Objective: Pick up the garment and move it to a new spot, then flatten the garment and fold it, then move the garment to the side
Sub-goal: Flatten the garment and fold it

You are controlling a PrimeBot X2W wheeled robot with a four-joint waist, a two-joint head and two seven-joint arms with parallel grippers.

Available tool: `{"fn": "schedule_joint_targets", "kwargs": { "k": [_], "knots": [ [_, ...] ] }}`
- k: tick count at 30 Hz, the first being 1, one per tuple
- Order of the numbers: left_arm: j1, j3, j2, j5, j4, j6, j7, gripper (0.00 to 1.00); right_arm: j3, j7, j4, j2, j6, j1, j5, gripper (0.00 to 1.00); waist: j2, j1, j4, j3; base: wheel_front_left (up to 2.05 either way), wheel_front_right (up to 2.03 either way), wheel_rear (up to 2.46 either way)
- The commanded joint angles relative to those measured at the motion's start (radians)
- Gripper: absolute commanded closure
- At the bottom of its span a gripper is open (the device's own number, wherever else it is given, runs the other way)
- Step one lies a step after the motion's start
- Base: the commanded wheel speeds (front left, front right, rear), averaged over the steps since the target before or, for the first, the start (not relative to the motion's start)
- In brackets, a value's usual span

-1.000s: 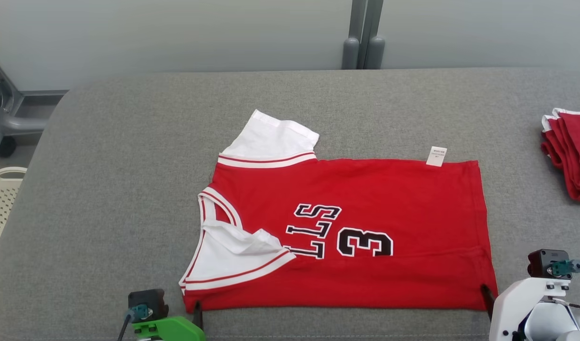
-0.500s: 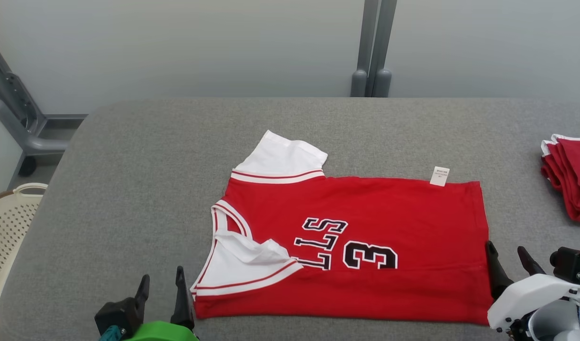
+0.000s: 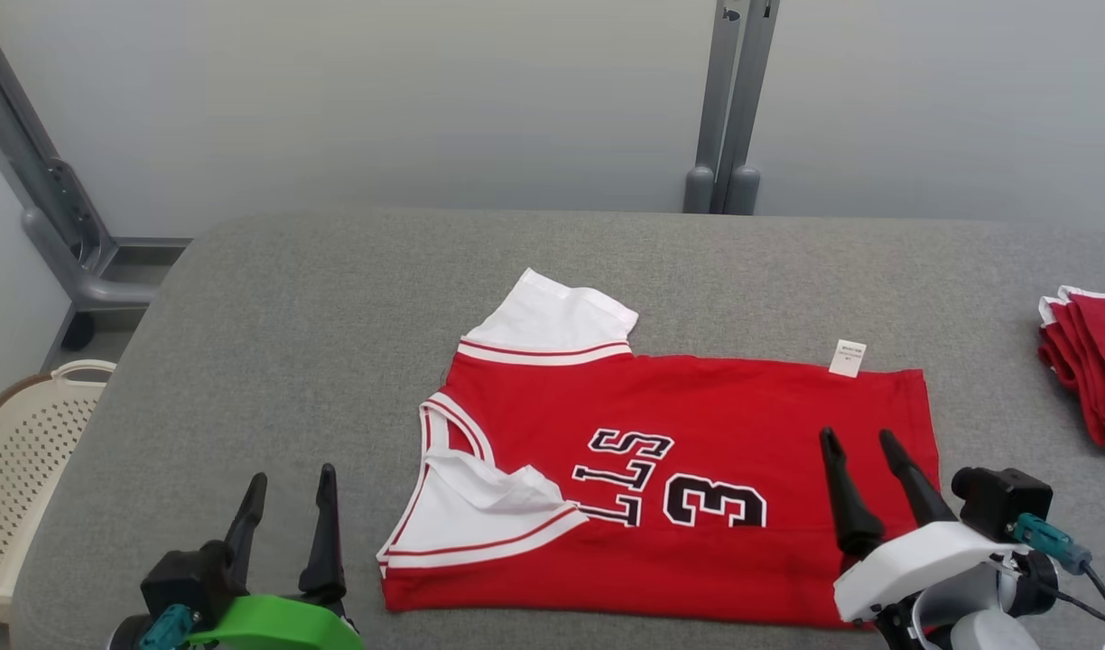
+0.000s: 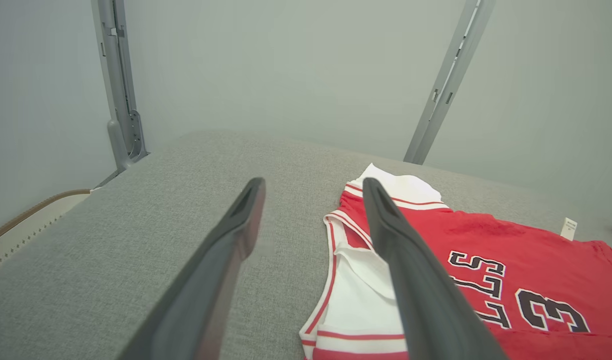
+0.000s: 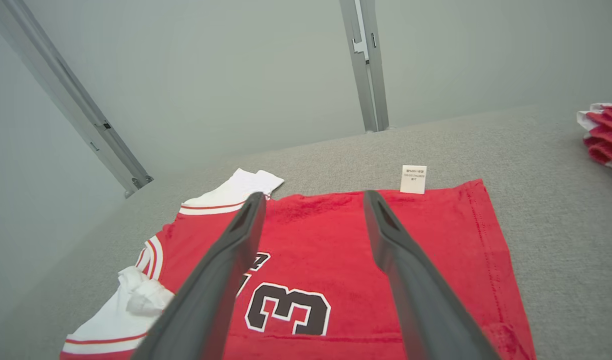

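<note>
A red jersey (image 3: 697,451) lies flat near the middle of a grey padded table (image 3: 318,298), its neck end toward the robot's left and its hem toward the right. Off the table's left end stands a cream perforated basket (image 3: 29,451), cut off by the frame; what it holds cannot be made out. At the far right a pile of folded red cloth (image 3: 1090,361) is also cut by the edge. The left gripper (image 3: 292,474) hovers over bare table just beside the collar, fingers spread apart and holding nothing. The right gripper (image 3: 857,436) is over the hem half, fingers likewise parted; whether they touch the cloth I cannot tell. A white flap (image 3: 480,506) folded across the chest hides part of the black lettering (image 3: 670,478), leaving a "3" readable. The right wrist view brings the white tag (image 3: 848,357) closer, its print too small to read.
</note>
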Motion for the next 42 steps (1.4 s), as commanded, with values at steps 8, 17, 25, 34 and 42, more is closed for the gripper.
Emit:
{"fn": "schedule_joint_targets", "kwargs": {
  "k": [8,17,25,34,42],
  "knots": [
    [0.005,0.025,0.05,0.03,0.028,-0.045,-0.003,0.0,0.032,-0.079,0.036,-0.002,-0.001,-0.011,0.005,0.0,0.0,0.0,-0.007,-0.004,0.0,0.0,0.0],
    [0.057,0.051,0.04,0.024,0.012,-0.015,-0.003,0.0,-0.001,-0.071,0.075,-0.002,-0.001,0.025,-0.009,0.0,0.0,0.0,-0.006,-0.002,0.0,0.0,0.0],
    [0.059,0.049,0.027,0.002,0.008,-0.016,-0.001,0.0,-0.011,-0.078,0.088,-0.001,-0.001,0.009,-0.004,0.0,0.0,0.0,-0.015,0.008,0.0,0.0,0.0],
    [0.04,0.047,0.025,-0.003,0.009,-0.011,0.001,0.0,-0.01,-0.079,0.106,-0.002,-0.001,0.007,-0.007,0.0,0.0,0.0,-0.019,0.017,0.0,0.0,0.0],
    [0.026,0.041,0.028,0.007,0.018,0.007,0.016,0.0,-0.014,-0.066,0.109,-0.002,-0.001,-0.005,-0.012,0.0,0.0,0.0,-0.024,0.034,0.0,0.0,0.0]
  ]
}}
